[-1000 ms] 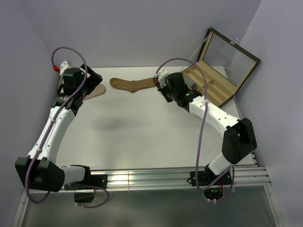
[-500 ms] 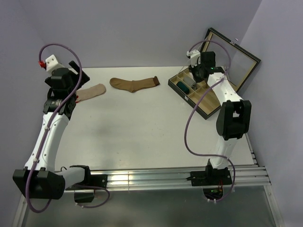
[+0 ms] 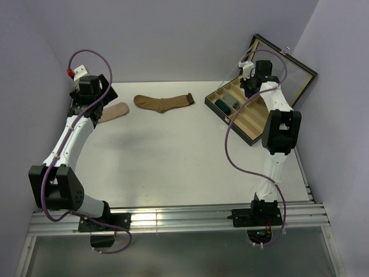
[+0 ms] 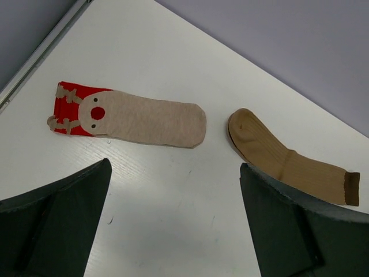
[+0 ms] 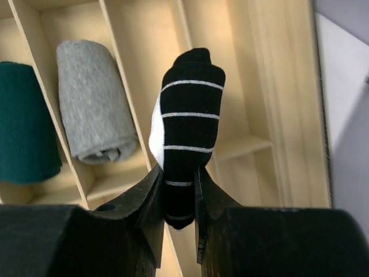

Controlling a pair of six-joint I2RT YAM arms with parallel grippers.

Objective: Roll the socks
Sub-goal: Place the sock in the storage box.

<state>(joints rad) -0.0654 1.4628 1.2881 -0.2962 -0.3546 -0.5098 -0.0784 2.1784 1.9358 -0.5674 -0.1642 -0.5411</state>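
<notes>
My right gripper [image 5: 179,173] is shut on a rolled black sock with white stripes [image 5: 190,115], held above the wooden compartments of the box [image 3: 253,128]. A rolled grey sock [image 5: 95,109] and a rolled dark teal sock [image 5: 23,124] lie in the compartments to its left. At the back left of the table, my left gripper [image 4: 176,225] hangs open with nothing between its fingers. Ahead of it lie a flat beige sock with a red cuff and a reindeer face [image 4: 138,118] and a flat brown sock [image 4: 288,164].
The box's glass lid [image 3: 285,69] stands open against the back right corner. The purple left wall [image 3: 29,69] is close to the left arm. The table's metal edge rail [image 4: 40,55] runs just past the beige sock.
The right arm has swung from beside the brown sock's cuff to above the box. The left arm's wrist drew left, then came back over the beige sock.
</notes>
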